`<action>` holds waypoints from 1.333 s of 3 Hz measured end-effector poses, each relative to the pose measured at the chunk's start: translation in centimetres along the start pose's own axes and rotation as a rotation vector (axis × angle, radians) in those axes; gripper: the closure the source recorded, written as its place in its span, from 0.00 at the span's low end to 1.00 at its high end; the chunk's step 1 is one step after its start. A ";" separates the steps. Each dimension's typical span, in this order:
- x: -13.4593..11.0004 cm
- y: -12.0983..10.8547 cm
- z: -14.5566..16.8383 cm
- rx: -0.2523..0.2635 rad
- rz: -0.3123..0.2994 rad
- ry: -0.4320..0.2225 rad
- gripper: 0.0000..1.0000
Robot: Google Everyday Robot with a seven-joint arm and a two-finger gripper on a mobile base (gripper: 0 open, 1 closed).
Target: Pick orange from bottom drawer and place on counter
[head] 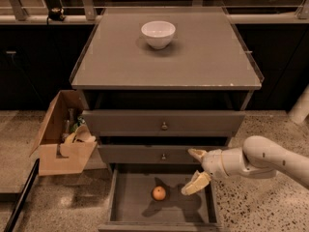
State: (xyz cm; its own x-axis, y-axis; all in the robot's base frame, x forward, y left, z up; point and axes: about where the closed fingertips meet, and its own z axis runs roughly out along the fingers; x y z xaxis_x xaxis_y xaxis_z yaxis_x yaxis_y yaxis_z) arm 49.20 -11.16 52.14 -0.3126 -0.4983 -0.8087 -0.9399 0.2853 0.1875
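Orange (159, 193) is seen inside bottom drawer (133, 204); gripper (194, 169) (fingers spread) is held over the drawer's right side.

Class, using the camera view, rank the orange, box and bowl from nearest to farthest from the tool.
Tool open above the drawer's right side.
1. Orange: in the drawer, just left.
2. Box: floor, far left.
3. Bowl: counter, up and back.

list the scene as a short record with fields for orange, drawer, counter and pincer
orange: small round orange fruit, on the drawer floor near its middle
drawer: lowest dark wooden drawer, open
counter: flat grey-brown cabinet top, holds round white bowl
pincer: cream two-finger pincer, open, over the drawer, right of the fruit, apart from it
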 end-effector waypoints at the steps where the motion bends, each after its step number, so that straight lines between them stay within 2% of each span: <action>1: 1.3 -0.3 1.5 -0.030 0.032 -0.009 0.00; 2: 4.1 -1.0 3.9 -0.048 0.087 -0.023 0.00; 3: 7.5 -1.5 6.9 0.015 0.177 -0.030 0.00; 4: 9.5 -1.9 8.6 0.098 0.223 -0.018 0.00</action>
State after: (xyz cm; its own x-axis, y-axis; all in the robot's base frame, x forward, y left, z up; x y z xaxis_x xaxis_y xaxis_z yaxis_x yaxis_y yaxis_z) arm 49.16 -9.36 39.33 -0.5080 -0.3996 -0.7631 -0.8297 0.4651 0.3088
